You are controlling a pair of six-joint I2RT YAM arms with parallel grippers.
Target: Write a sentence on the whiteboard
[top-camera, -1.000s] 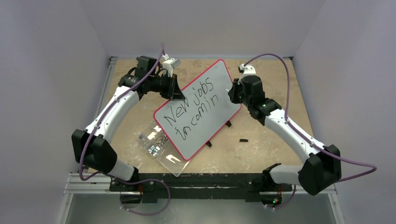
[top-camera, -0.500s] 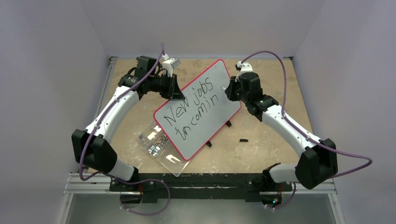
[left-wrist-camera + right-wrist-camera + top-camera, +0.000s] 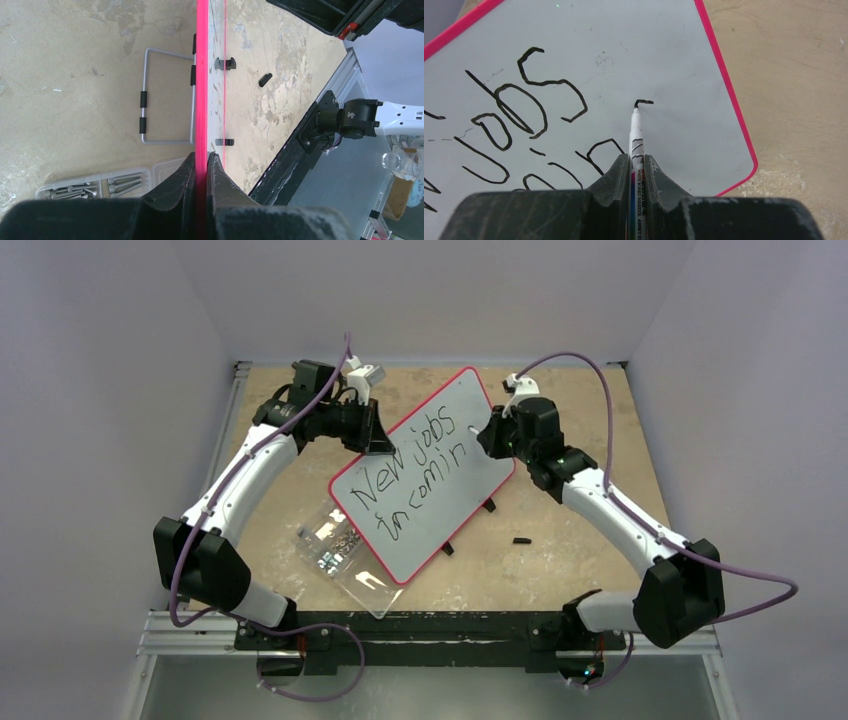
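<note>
Whiteboard (image 3: 441, 526), tilted up, red-rimmed, on tan tabletop (image 3: 570, 570), overlapping clear screw box (image 3: 333, 546) | sentence (image 3: 410, 476): thin black strokes | left gripper (image 3: 201, 166) clenched on rim | right gripper (image 3: 636, 167) grasping marker (image 3: 636, 134), tip touching board | small black piece (image 3: 521, 539) beside

Top view looks down from behind; the 2 wrist views sit close, sharing the whiteboard (image 3: 445, 505).

whiteboard (image 3: 462, 492) "New jobs incomin", marker (image 3: 637, 150) "WHITE BOARD"

left arm (image 3: 240, 480) stretched forward, left jaws clamped, right arm (image 3: 615, 515) bent inward, right jaws gripping
</note>
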